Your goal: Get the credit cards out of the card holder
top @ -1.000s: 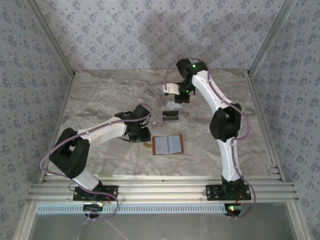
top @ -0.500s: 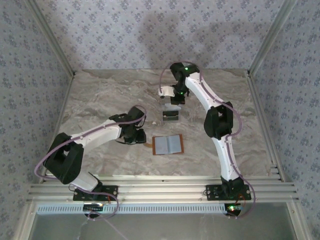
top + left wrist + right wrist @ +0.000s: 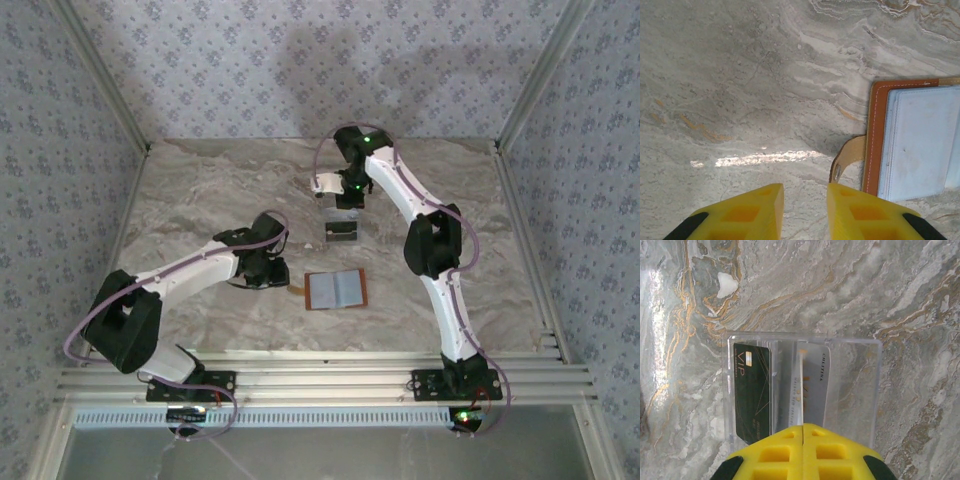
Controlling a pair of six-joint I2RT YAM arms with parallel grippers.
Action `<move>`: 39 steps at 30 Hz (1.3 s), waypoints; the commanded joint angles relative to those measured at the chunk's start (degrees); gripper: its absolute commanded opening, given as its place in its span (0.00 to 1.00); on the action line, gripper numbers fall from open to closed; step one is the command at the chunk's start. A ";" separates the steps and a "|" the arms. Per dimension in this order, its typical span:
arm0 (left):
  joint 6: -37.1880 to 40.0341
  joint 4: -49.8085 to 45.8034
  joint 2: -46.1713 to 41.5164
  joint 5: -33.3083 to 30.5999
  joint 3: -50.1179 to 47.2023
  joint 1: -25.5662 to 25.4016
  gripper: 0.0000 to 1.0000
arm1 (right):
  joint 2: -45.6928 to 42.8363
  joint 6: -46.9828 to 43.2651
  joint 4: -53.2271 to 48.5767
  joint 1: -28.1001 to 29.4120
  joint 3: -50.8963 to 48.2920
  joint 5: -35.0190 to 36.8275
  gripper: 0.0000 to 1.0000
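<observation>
tabletop (image 3: 200, 200): marbled grey slab; it is carrying every item below.
left arm: it is reaching from the lower left of the top view toward the centre.
right arm: it is arching from the lower right up to the upper centre of the top view.
card holder (image 3: 910, 140): tan leather bifold, lying open and flat with its grey lining facing up. It is sitting at the centre of the top view and at the right edge of the left wrist view. No card is showing in its pockets.
clear tray (image 3: 855, 390): see-through box, sitting above the card holder in the top view and apart from it.
dark credit card (image 3: 752, 390): it is lying inside the tray, on the left side of the right wrist view.
silver credit card (image 3: 815, 380): it is lying inside the tray, just beside the dark one.
tab (image 3: 847, 157): thin leather strap, sticking out from the holder's left edge.
left pincer (image 3: 805, 212): fingers are standing slightly spread, pinching nothing, and hovering just beside the tab.
right pincer (image 3: 803, 440): fingers are pressed together over the tray's near wall. Whether the thin edge running out from the seam is a card or a tray divider cannot be told.
task standing: both cards appear to be out already.
risk: the shut right pincer is sitting close over the tray, so a low sweep could be shoving it or tipping the cards out. The left pincer could be snagging the tab and dragging the holder.
</observation>
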 commanded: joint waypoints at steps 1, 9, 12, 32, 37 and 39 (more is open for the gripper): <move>-0.65 -0.81 -1.16 -0.71 -0.20 0.25 0.29 | 0.95 0.57 0.13 0.54 1.98 -0.65 0.00; -0.64 -0.41 -0.96 -0.52 -0.45 0.24 0.29 | 1.63 1.81 -0.21 0.07 1.10 -2.80 0.00; -0.63 -0.09 -0.57 -0.13 -0.65 0.24 0.29 | 1.84 2.16 -0.17 -0.16 -0.33 -3.13 0.00; -0.37 -0.42 -1.12 -0.51 -0.54 0.29 0.29 | 1.52 6.87 4.52 -1.59 -1.36 1.77 0.16; -0.56 -0.35 -1.15 -0.57 -0.41 0.25 0.29 | -0.50 7.46 5.95 -1.76 -2.21 1.74 0.17; -0.48 -0.36 -1.36 -0.70 -0.32 0.28 0.29 | -1.58 8.67 6.79 -1.73 -3.06 1.83 0.17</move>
